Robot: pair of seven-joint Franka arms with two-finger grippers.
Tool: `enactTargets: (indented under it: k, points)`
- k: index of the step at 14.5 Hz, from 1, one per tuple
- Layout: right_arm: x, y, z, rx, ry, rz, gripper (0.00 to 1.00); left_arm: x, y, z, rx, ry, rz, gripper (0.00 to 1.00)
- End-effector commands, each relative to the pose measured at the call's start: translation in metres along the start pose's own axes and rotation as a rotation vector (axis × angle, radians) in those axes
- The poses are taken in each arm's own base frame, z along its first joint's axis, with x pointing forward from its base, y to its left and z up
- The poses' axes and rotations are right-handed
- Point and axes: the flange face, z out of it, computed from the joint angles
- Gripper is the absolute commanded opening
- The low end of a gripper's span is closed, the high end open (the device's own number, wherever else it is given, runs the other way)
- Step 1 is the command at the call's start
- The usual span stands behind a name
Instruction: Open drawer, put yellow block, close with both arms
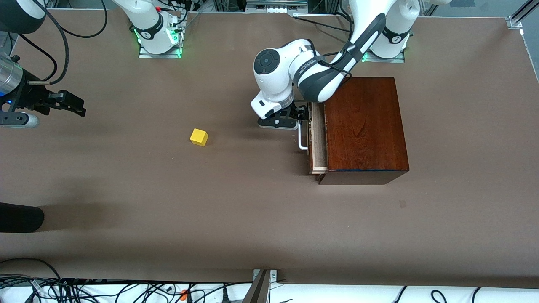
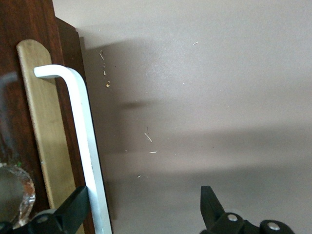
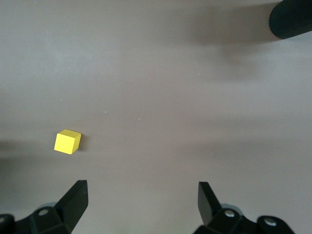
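We note the drawer (image 1: 318,136) slightly pulled out of its dark wooden box (image 1: 364,126), white handle (image 1: 301,136) exposed. The yellow block (image 1: 199,137) sits upright on the desk (image 1: 168,202), well apart from the drawer, toward the right arm's end.

glossy dark wood box (image 1: 364,126), matt brown table (image 1: 168,202)

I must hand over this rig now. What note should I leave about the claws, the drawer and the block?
Left claw: open, at the handle of the drawer, fingers on either side of the bar, not clamped.
Right claw: open, waiting in the air at the right arm's end of the table.
Drawer: pulled out only slightly from the box.
Block: on the table, untouched.
Done: the drawer has started to open.
Left: finish opening, put the block in, close with both arms.
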Motion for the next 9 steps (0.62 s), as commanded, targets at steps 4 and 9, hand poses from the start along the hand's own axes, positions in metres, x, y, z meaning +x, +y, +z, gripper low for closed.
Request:
enactTargets:
  k: [4, 9]
  points:
    - [-0.002, 0.001, -0.005, 0.003, 0.017, -0.009, 1.00, 0.003, 0.043, -0.010, -0.094, 0.007, -0.034, 1.00]
    - [-0.002, 0.000, -0.003, 0.003, 0.012, -0.011, 1.00, 0.013, 0.044, -0.022, -0.141, -0.008, -0.061, 1.00]
